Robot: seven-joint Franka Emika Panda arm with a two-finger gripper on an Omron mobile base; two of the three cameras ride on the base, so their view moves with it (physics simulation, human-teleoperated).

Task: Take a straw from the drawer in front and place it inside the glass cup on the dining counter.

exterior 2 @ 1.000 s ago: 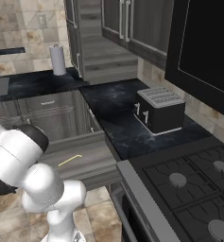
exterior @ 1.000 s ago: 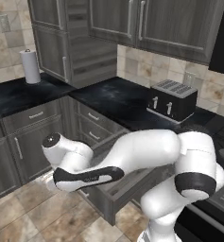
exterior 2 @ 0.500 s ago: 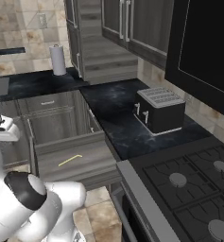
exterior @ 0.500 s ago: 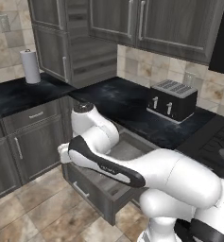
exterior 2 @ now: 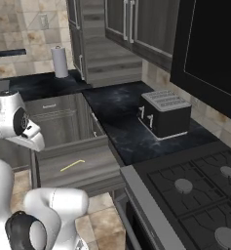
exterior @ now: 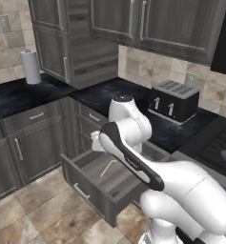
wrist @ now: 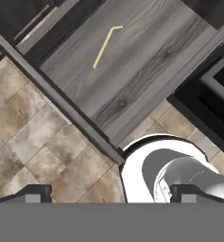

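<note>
Yellow straw (wrist: 104,43) in pulled-out drawer (wrist: 132,71) | gripper (wrist: 106,193) spread wide, above, apart

Drawer (exterior: 93,183) rear behind arm (exterior: 133,157)

The drawer (exterior: 93,183) is pulled fully out, seen lower centre in the left base view; its dark grey woodgrain floor is exposed. A pale yellow bent straw (wrist: 104,44) is laid flat inside, upper middle of the hand view.
</note>
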